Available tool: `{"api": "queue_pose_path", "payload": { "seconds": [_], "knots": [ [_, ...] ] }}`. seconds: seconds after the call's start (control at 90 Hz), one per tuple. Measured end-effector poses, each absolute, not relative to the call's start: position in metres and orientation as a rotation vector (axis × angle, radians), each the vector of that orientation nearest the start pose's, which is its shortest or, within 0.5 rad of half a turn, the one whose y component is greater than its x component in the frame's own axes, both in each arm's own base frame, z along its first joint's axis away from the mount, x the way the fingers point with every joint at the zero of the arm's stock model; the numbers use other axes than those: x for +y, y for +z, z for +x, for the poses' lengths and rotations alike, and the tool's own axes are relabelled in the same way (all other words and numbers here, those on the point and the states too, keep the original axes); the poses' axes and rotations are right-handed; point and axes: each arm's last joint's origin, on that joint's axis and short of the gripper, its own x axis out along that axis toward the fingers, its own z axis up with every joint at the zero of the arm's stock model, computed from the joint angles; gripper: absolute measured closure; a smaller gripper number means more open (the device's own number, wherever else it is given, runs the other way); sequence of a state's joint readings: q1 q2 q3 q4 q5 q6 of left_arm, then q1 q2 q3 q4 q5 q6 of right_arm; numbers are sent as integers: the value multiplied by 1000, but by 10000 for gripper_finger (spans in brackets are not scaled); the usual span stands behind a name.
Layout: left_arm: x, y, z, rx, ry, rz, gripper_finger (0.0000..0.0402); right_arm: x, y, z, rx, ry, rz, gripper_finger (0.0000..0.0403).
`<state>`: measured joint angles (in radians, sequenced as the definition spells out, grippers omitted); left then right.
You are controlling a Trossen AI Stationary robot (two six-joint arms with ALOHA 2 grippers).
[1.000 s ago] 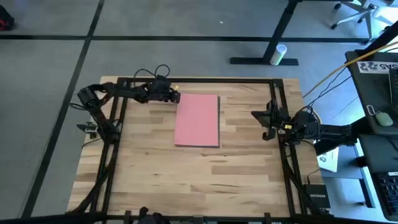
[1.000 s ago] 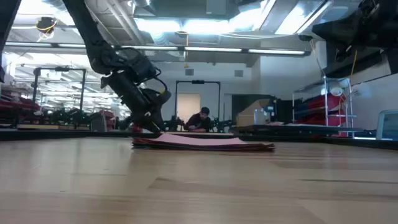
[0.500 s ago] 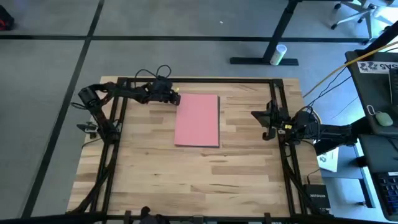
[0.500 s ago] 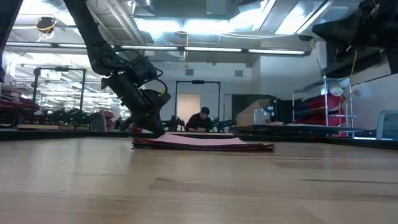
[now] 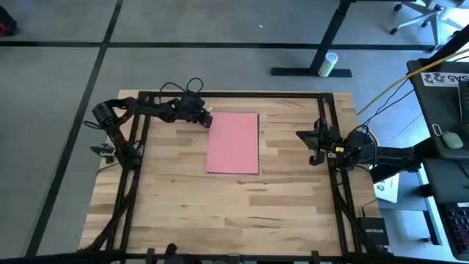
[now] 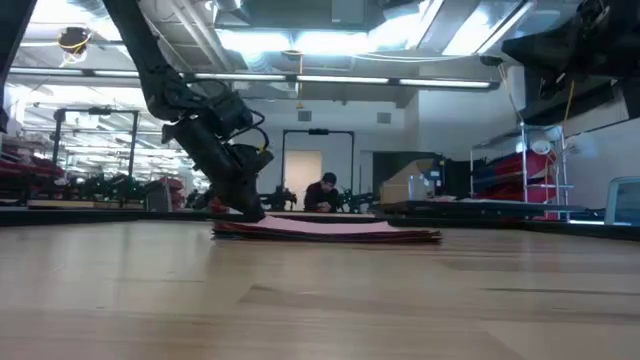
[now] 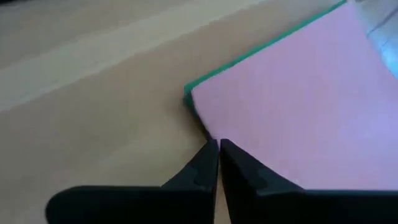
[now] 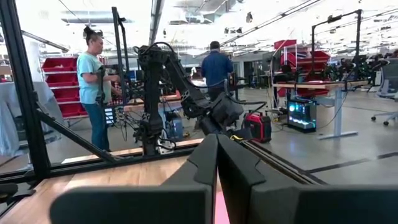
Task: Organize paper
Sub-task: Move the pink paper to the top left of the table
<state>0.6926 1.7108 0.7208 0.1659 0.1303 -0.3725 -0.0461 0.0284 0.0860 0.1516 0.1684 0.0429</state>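
Butcher-block table (image 5: 242, 213), black frame rails along left and right edges. Paper (image 5: 233, 141) stacked as one neat pile, pink sheet on top, lying flat on far-centre part of table; green edge peeking out under pink at near corner in left wrist view (image 7: 292, 106); dark and red layers showing at pile's side in low view (image 6: 330, 232).

Left arm reaching from left rail toward pile's far-left corner. Left gripper (image 5: 206, 117) just beside that corner, fingers pressed together with only a hairline between tips, holding nothing; tips right at pile's edge in left wrist view (image 7: 218, 148), low over the wood in low view (image 6: 243, 207).

Right arm parked at right rail, mid-table. Right gripper (image 5: 311, 146) well apart from pile, fingers together, empty, seen in right wrist view (image 8: 217, 146) pointing across table toward left arm.

Off table, right side: dark desk with a white printed sheet (image 5: 445, 77), writing on it too small to read. Small black box (image 5: 372, 237) on table's near-right corner, white lettering, looks like "NETGEAR" but not certain. White cylinder (image 5: 327, 64) lying on floor behind table.

Room behind: two standing people (image 8: 96, 87) in right wrist view, one seated person (image 6: 322, 193) in low view.

Versus a second ago: left gripper moved in slightly toward pile's corner, wrist a touch lower in low view. Pile same place, pink top sheet nudged slightly right. Right arm unmoved.
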Motion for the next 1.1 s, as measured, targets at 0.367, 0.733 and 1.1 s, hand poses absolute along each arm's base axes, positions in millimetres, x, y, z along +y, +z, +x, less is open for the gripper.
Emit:
{"api": "queue_pose_path", "payload": {
  "seconds": [0.367,0.733,1.1],
  "knots": [
    [199,139,252,560,707,-785,371,-9,205,91,-208,-207,55,402],
    [198,129,253,674,836,-753,304,-9,205,91,-210,-206,55,402],
    [197,119,257,702,814,-714,299,-9,205,91,-210,-207,55,402]
  ]
}}
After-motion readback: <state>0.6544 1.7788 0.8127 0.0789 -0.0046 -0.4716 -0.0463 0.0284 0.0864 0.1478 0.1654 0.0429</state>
